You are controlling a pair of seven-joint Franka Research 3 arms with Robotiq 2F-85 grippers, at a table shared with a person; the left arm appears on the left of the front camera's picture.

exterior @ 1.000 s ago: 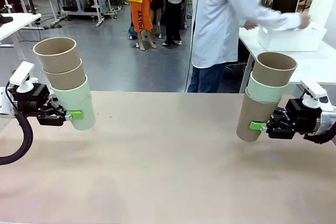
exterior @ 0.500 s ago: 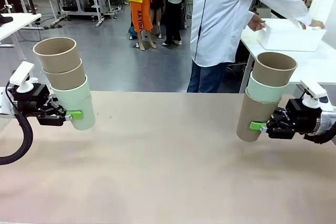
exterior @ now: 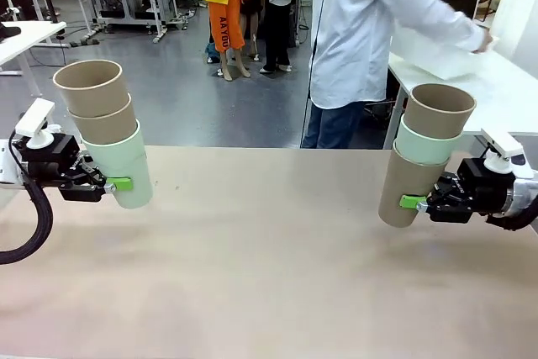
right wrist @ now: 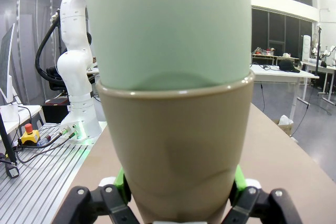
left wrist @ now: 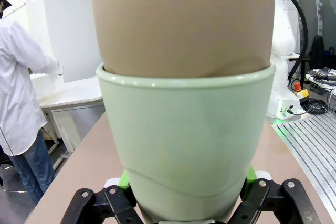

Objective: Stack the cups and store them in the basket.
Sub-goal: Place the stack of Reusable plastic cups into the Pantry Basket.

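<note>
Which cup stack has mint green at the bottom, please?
The stack in the left gripper: its bottom cup is mint green. The other stack, in the right gripper, has green in the middle.

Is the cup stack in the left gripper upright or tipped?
Slightly tipped: the stack leans, mouth toward picture left, above the mint bottom cup clamped by the left gripper.

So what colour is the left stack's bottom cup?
That cup is mint green; left wrist view.

No readable text, label, brand, number or sign anywhere in these views except the lettering on the orange trousers
</note>
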